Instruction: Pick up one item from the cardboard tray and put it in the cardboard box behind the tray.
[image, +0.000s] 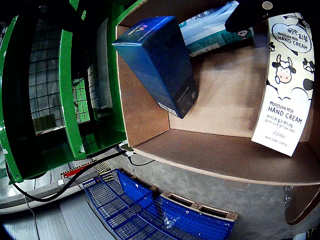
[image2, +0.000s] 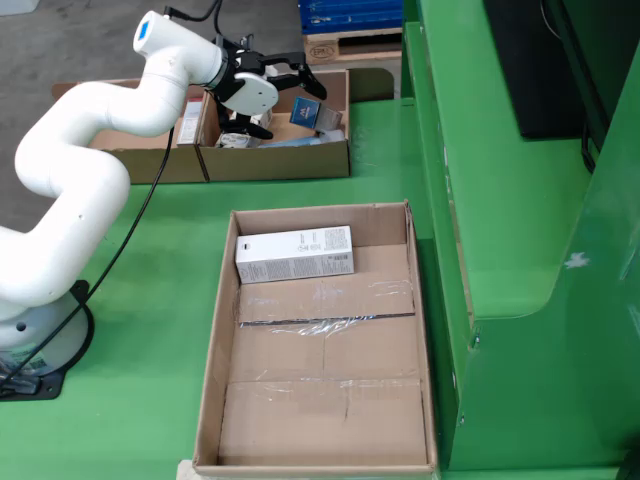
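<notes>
1. The dark blue rectangular carton (image: 160, 62) was tilted inside the brown cardboard box (image: 225, 150) behind the tray; in the riding view it stood on the box floor, near the left wall.
2. From the fixed view the gripper (image2: 300, 82) stood over that box with its jaws spread wide, and the blue carton sat just below the right-hand fingertip. I could not tell whether it was touching them.
3. Also in the box were a white cow-print hand cream carton (image: 285, 80) leaning on the right wall and a teal-and-white packet (image: 212, 27) at the back.
4. On the green bench (image2: 150, 300), the long open cardboard tray (image2: 225, 400) held one white carton (image2: 294, 254).
5. I judged the transfer nearly complete: only the release, if unfinished, and the arm's withdrawal remained.
</notes>
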